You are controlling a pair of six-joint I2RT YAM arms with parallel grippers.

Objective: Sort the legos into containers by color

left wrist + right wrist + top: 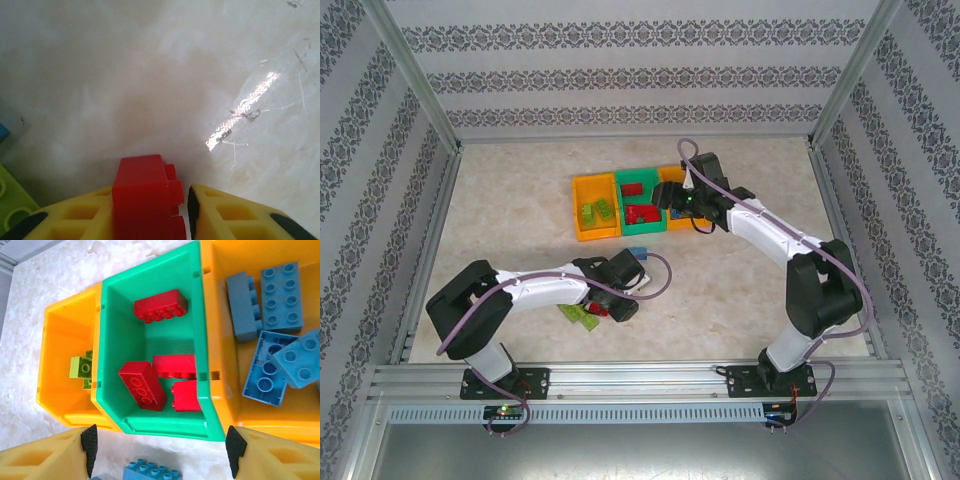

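Red lego (pixel 140 185) between narrowing left tool (pixel 152 200) pads, low over pale table (pixel 150 75), lime lego (pixel 12 205) just beside. Right tool (pixel 162 455) spread wide above green bin (pixel 117 330) with four red legos (pixel 160 305) inside; blue legos (pixel 282 295) in right orange bin (pixel 235 255), lime ones in left orange bin (pixel 62 335).

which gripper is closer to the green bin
Right. The right gripper hovers open by the green bin's near wall; the left gripper is well away, low over the table, a red brick between its fingers.
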